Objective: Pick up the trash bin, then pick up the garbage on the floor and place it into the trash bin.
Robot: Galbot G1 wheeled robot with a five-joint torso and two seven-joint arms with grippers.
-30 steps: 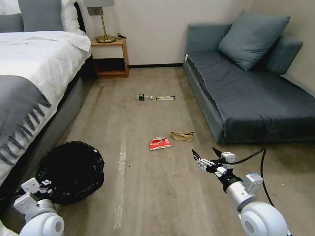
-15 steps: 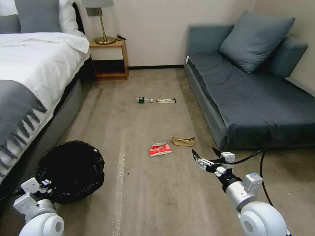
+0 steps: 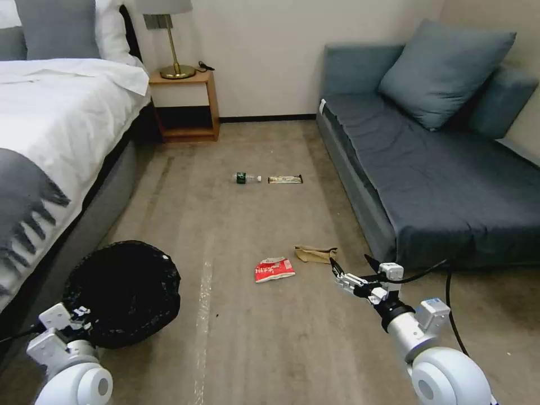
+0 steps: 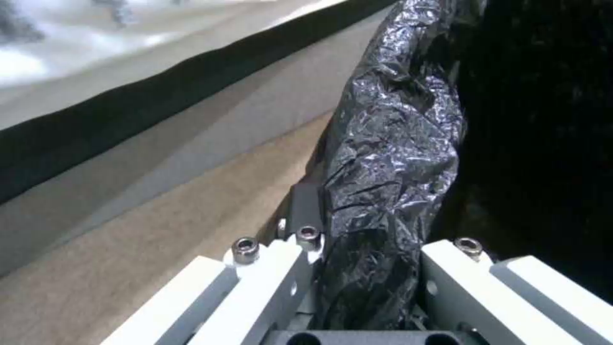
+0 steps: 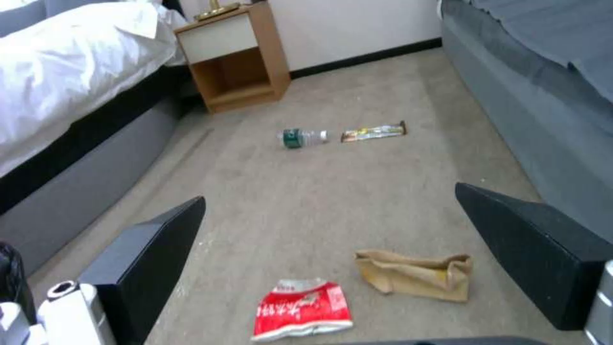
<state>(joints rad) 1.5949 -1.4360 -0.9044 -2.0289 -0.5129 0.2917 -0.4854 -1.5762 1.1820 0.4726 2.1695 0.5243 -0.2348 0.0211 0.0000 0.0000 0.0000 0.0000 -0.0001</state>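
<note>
The trash bin (image 3: 121, 289), lined with a black bag, hangs tilted at the lower left beside the bed. My left gripper (image 3: 76, 316) is shut on its rim, and the left wrist view shows the fingers (image 4: 255, 282) clamping the crinkled bag edge (image 4: 390, 158). My right gripper (image 3: 350, 261) is open, held low just right of the brown paper bag (image 3: 316, 253) and the red-and-white packet (image 3: 274, 269). Both lie between its fingers (image 5: 147, 258) in the right wrist view: packet (image 5: 300, 309), bag (image 5: 415, 274). Farther off lie the bottle (image 3: 246, 178) and the gold-black wrapper (image 3: 285, 179).
A bed (image 3: 50, 129) runs along the left and a blue sofa (image 3: 444, 169) along the right. A wooden nightstand (image 3: 183, 107) with a lamp stands against the back wall. Open carpet (image 3: 253, 337) lies between them.
The whole picture has shifted: the litter sits lower and nearer, so the camera has moved forward. Both arms hold the same pose, the bin still gripped.
</note>
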